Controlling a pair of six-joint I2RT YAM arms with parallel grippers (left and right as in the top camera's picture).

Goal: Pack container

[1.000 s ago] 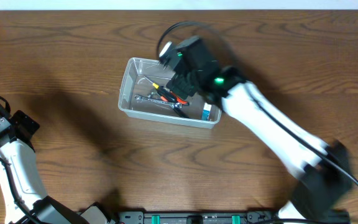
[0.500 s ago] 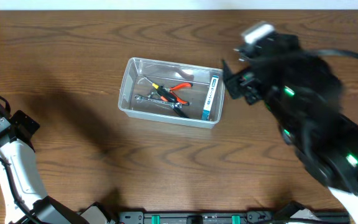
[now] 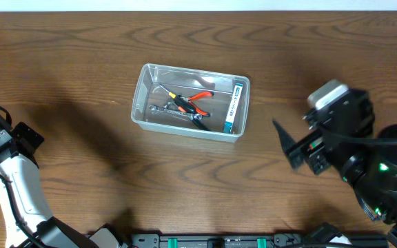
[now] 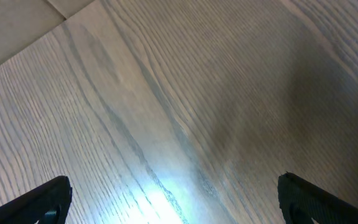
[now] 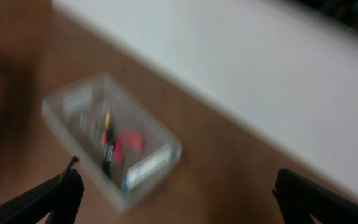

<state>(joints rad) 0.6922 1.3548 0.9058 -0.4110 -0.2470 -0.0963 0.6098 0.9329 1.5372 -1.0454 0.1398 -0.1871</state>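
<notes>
Container [image 3: 190, 102] sits mid desk [image 3: 81, 69], tools [image 3: 185, 105] inside. Right gripper [image 3: 285, 143], off to its right, looks wide and empty (blurry view); left gripper [image 4: 173, 193] wide too. Probably packed, so just park clear of it.

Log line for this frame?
container: holds pliers, wrench, blue-white box | right gripper: jaws open, empty, right of container | left gripper: jaws open, empty

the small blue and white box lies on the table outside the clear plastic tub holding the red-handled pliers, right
No: the overhead view shows the small blue-and-white box inside the clear plastic tub, at its right end, with the red-handled pliers.
</notes>
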